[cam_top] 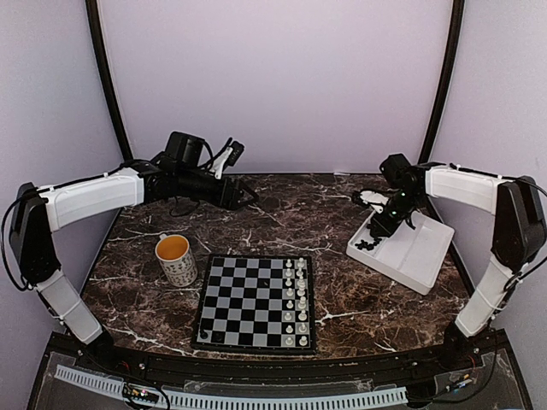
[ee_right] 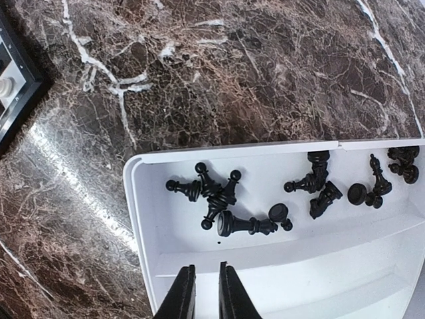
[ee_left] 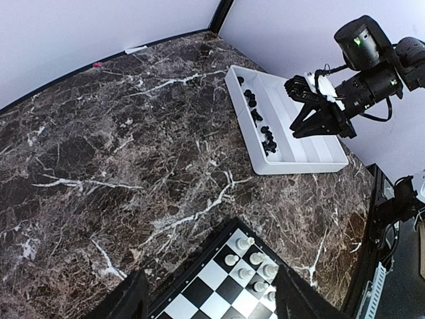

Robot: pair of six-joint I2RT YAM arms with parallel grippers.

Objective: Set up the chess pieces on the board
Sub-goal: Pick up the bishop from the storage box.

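Right end effector (ee_right: 205, 292) nearly closed, empty, above white tray (ee_right: 279, 266).

Both arms (cam_top: 90, 198) wear white shells, black joints and black cables.

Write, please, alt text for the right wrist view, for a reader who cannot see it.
Black chess pieces lie tipped over in loose clusters along one channel of a white tray on a dark marble table. The right gripper hangs over the tray with its fingers nearly together, nothing between them. A corner of the chessboard shows at the left edge.
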